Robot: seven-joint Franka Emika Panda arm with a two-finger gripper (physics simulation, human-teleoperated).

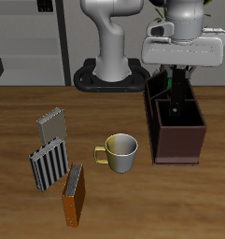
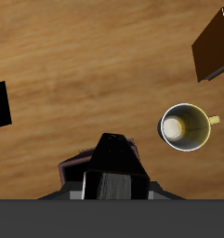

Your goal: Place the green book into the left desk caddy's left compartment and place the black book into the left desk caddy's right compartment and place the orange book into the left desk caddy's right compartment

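Exterior view first: spotting the end effector (image 1: 182,82) right over the left desk caddy (image 1: 179,142), clenched on the black book (image 1: 186,95), held upright and still above the walls; cannot tell which section. Catching the green book (image 1: 168,86) leaning in the caddy's back part. Finding the orange book (image 1: 74,194) near the desk's (image 1: 21,103) front edge, well apart, past the mug (image 1: 119,152). Over to the wrist view: looking down along the black book (image 2: 109,165), with mug (image 2: 186,125) and orange book (image 2: 216,42) beyond.

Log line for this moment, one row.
claw over left desk caddy, gripping black book | green book inside caddy | orange book on table near mug
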